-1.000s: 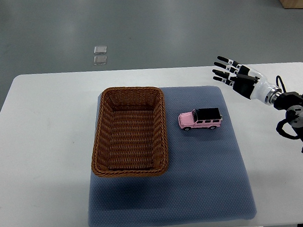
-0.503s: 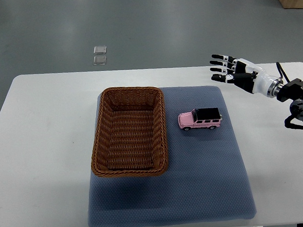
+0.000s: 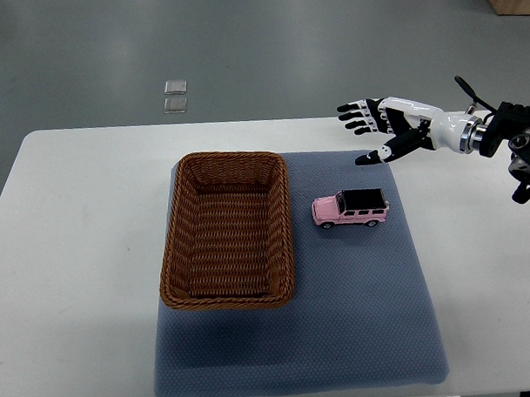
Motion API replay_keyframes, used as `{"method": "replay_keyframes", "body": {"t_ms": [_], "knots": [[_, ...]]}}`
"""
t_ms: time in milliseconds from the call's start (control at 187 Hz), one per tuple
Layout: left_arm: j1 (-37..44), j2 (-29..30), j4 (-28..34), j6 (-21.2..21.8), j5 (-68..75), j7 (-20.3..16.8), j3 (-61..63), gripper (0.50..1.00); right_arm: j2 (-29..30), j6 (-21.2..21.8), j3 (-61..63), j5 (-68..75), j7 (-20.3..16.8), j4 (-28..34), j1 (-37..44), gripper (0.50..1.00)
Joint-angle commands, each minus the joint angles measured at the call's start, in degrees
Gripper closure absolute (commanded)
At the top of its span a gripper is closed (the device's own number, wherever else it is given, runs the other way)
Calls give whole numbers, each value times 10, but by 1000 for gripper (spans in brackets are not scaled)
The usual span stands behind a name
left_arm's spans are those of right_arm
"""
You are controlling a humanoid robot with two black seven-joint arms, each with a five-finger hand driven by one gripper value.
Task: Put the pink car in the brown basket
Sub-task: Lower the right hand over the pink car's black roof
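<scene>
A pink toy car with a black roof stands on the blue-grey mat, just right of the brown wicker basket. The basket holds nothing. My right hand comes in from the right edge and hovers above the mat's far edge, beyond the car and slightly to its right. Its fingers are spread and hold nothing. The left arm does not show.
The mat lies on a white table with rounded corners. Two small clear squares lie on the grey floor beyond the table's far edge. A wooden corner shows at the top right.
My right hand has moved left and slightly away from me, closer to the space above the car, with the fingers still spread. The car and basket have not moved.
</scene>
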Motion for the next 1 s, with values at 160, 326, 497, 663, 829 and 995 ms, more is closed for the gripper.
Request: {"method": "replay_keyframes", "body": {"t_ms": [160, 326, 497, 663, 829, 995], "knots": [[0, 0, 0, 0, 0, 0, 0, 500, -34, -5, -21, -112, 23, 54, -2, 587], [0, 0, 0, 0, 0, 0, 0, 500, -61, -28, -70, -149, 23, 93, 1, 587], [0, 0, 0, 0, 0, 0, 0, 500, -105, -40, -107, -157, 33, 158, 6, 587], [0, 0, 0, 0, 0, 0, 0, 500, -108, -48, -117, -167, 37, 163, 6, 587], [0, 0, 0, 0, 0, 0, 0, 500, -100, -122, -121, -168, 29, 163, -6, 593], [0, 0, 0, 0, 0, 0, 0, 500, -89, -162, -129, -169, 11, 159, -21, 597]]}}
